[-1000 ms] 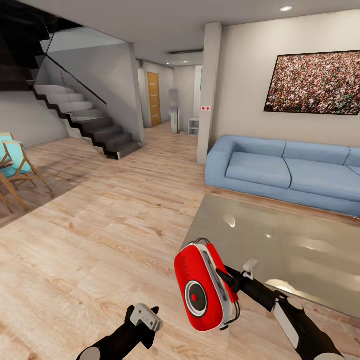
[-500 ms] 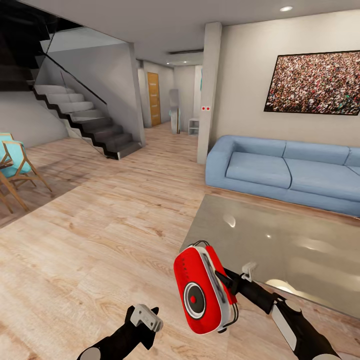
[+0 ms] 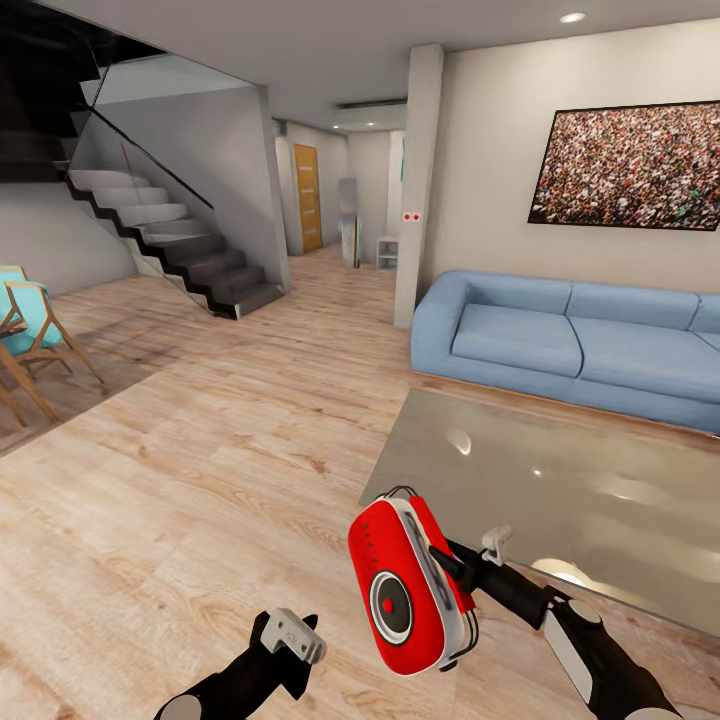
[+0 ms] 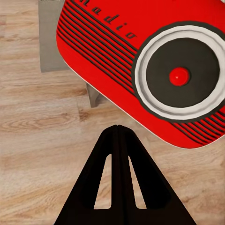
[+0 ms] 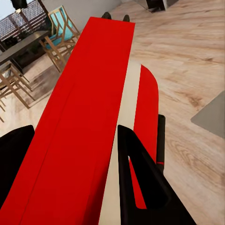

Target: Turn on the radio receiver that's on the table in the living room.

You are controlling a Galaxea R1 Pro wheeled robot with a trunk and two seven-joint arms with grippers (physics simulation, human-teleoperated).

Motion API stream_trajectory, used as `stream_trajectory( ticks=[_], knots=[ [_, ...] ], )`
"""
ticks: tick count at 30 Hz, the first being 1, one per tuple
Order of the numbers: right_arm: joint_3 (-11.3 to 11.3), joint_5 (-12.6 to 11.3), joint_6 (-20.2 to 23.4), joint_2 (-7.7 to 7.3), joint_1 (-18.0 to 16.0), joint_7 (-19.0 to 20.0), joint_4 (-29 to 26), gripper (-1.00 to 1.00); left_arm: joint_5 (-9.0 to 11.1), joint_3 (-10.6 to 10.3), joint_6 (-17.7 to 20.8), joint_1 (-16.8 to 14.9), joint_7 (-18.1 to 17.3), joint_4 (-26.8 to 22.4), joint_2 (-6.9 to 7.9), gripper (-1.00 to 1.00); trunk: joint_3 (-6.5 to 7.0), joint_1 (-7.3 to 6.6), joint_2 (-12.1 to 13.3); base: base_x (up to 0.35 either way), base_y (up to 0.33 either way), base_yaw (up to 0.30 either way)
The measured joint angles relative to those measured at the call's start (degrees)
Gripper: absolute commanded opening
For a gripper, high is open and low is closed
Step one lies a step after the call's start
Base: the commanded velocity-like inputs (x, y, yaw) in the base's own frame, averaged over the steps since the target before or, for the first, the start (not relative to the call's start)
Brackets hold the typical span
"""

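Head view: the radio receiver point(image 3: 410, 587) is held up in the air by the right gripper point(image 3: 462, 580), clamped across its thickness from behind. Its red face with the round dark dial point(image 3: 391, 606) is turned toward the left arm. It hangs just off the near corner of the table point(image 3: 560, 490), above the wood floor point(image 3: 200, 460), not resting on the glass top.

Right wrist view: black fingers point(image 5: 140, 183) sit on either side of the red and white body point(image 5: 89, 140).

Left wrist view: left gripper point(image 4: 117, 127) fingers are pressed together, tips touching, nothing between them; it points at the radio's face just below the dial point(image 4: 180, 76), apart from it.

Blue sofa point(image 3: 560, 340) beyond the table; staircase point(image 3: 170, 235) far left.
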Motion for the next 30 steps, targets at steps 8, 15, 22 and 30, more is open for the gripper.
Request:
stream_trajectory(
  ticks=[8,15,22,30],
  knots=[
    [0.04,0.07,-0.07,0.25,0.00,-0.08,0.01,-1.00,0.15,-0.05,0.27,0.00,-0.27,-0.77,-1.95,-1.00,0.00,0.00,0.00,0.000,0.000,0.000],
    [0.07,0.09,-0.08,0.62,0.00,-0.09,0.03,-1.00,-0.18,-0.06,0.36,0.00,-0.13,-0.24,-4.50,-1.00,0.00,0.00,0.00,0.000,0.000,0.000],
    [0.14,0.19,-0.09,1.69,0.00,-0.04,0.08,-1.00,-1.37,-0.07,0.28,0.00,1.08,0.11,-5.34,-1.00,0.00,0.00,0.00,0.000,0.000,0.000],
    [0.14,0.19,-0.08,2.12,0.00,0.00,0.09,-1.00,-1.50,-0.13,0.27,-0.07,2.55,0.15,-5.34,-1.00,0.00,0.00,0.00,0.000,0.000,0.000]
  ],
)
